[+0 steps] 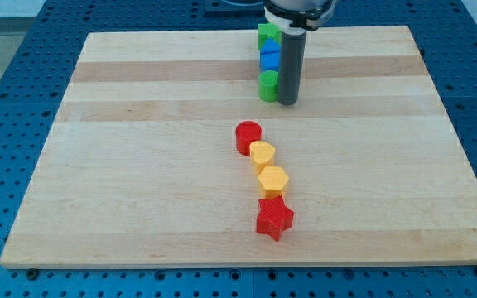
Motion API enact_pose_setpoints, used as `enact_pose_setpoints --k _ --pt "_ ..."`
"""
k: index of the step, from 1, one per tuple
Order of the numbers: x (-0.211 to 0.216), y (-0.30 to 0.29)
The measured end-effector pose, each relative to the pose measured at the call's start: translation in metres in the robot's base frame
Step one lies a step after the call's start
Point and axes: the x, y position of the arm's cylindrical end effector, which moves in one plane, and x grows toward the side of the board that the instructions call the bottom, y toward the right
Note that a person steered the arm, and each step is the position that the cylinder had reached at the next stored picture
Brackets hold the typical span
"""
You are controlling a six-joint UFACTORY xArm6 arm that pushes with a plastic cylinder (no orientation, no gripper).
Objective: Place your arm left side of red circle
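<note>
Red circle (248,136) is sitting near the wooden bench's (139,165) centre, touching a yellow heart (262,155) just nearer & right; a yellow hexagon (272,180) & red star (274,218) are trailing nearer still. My tip (287,102) is resting well beyond it at the far side, just right of a green cylinder (268,85), w/ blue (270,55) & green (267,35) blocks behind. No claw is showing, only the rod.

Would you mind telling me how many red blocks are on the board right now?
2. The red circle sits near the board's middle, heading a short chain of blocks; the red star ends that chain toward the view's bottom. My tip is above both, and the rod could hide something behind it.
</note>
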Motion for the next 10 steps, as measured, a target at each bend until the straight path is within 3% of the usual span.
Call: enact_pose_setpoints --k 3,5,8,10 --pt "-0.008 0.000" --pt "0.028 0.000" --pt "0.032 -0.060" --pt "0.066 -0.099"
